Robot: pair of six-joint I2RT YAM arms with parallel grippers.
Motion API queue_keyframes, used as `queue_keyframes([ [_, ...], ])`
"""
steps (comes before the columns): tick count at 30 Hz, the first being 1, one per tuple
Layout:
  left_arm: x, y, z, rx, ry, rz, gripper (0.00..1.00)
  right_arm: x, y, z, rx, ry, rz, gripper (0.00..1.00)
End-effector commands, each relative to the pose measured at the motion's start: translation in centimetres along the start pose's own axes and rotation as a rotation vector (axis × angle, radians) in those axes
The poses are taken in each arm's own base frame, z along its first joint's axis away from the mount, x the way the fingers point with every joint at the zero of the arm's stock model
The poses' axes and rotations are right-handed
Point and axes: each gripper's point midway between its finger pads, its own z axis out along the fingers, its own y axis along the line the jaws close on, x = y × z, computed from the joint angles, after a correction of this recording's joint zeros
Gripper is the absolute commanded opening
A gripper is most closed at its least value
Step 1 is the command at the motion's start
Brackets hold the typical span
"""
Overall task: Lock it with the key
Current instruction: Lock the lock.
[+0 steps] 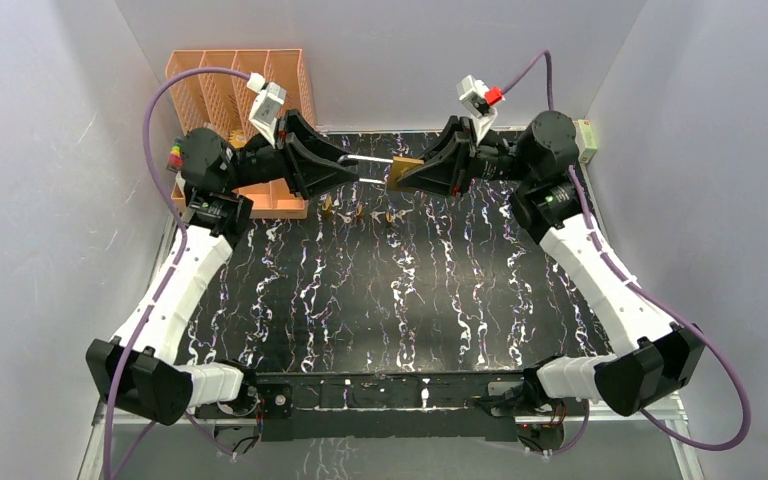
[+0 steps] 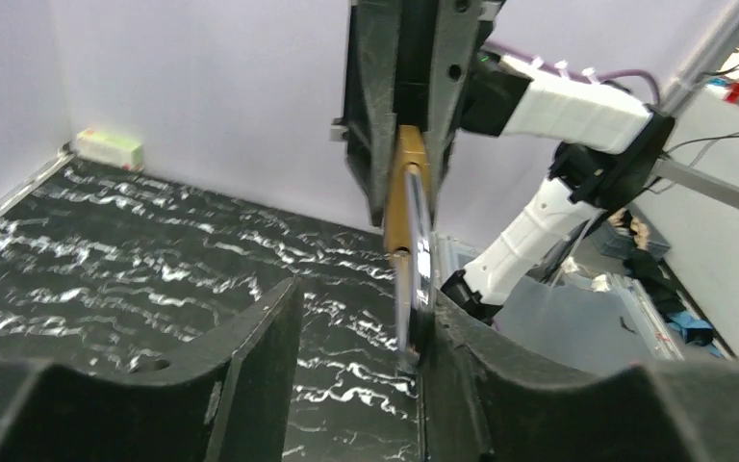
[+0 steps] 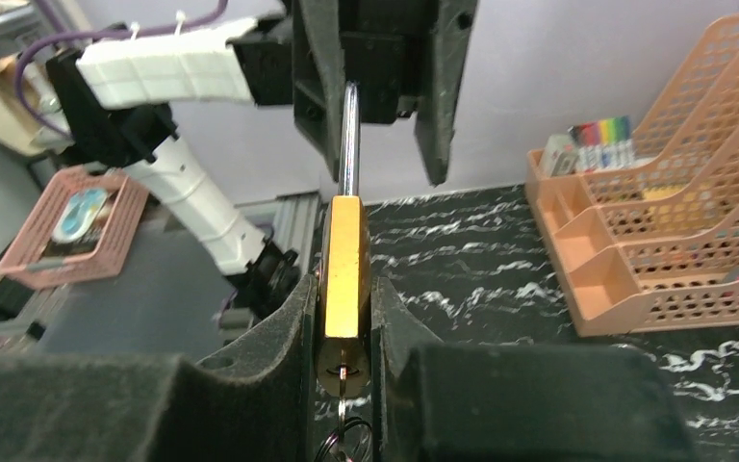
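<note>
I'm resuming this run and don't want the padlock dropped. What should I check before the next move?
1. Right tool clamped on padlock body: ok.
2. Shackle between fingers of the left tool: ok.
3. That tool closed on shackle: not ok; one finger stands apart from it.
4. Key in keyway, ring hanging below: ok.
5. Shackle pushed home into body: cannot tell.
6. Padlock raised off table: ok.
</note>
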Motion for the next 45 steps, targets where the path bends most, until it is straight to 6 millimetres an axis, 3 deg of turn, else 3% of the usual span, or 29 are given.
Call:
queue_keyframes([
  [1,0.7,-0.5,-1.5,-0.102,0.105,0.048,0.47,0.9,1.8,-0.5,-0.094,0.115,0.041,0.00],
  [9,0.7,-1.4,-1.8,-0.090,0.124,0.044,0.54,1.7,1.6,-0.5,-0.115,0.164,0.085,0.00],
  [19,3.1,-1.0,-2.8,-0.137,0.188,0.002,0.56,0.9,1.5,-1.0,-0.105,0.150,0.064,0.00],
  [25,2.8,-1.4,-2.8,-0.133,0.167,0.034,0.55,0.5,1.7,-0.9,-0.122,0.144,0.059,0.00],
  [27,2.7,-1.9,-2.6,-0.087,0.155,0.032,0.48,0.5,1.7,-0.9,-0.125,0.143,0.060,0.00],
  [31,3.1,-2.8,-2.3,0.009,0.165,-0.002,0.14,0.2,1.8,-0.8,-0.134,0.133,0.053,0.00],
  [33,3.4,-3.0,-2.3,0.032,0.177,-0.016,0.09,0.0,2.0,-0.8,-0.139,0.130,0.051,0.00],
  [34,3.6,-3.1,-2.3,0.045,0.181,-0.021,0.09,0.0,2.0,-0.8,-0.142,0.129,0.051,0.00],
  [37,3.8,-3.5,-2.5,0.057,0.185,-0.033,0.40,-0.4,2.0,-0.8,-0.148,0.123,0.045,0.00],
  [38,3.9,-3.5,-2.5,0.055,0.186,-0.031,0.45,-0.4,2.0,-0.8,-0.151,0.122,0.046,0.00],
  [42,4.1,-3.6,-2.7,0.039,0.187,-0.018,0.49,-0.7,1.9,-0.8,-0.152,0.114,0.040,0.00],
  [45,4.0,-3.5,-2.8,0.031,0.188,-0.004,0.45,-0.9,1.9,-0.8,-0.151,0.109,0.038,0.00],
])
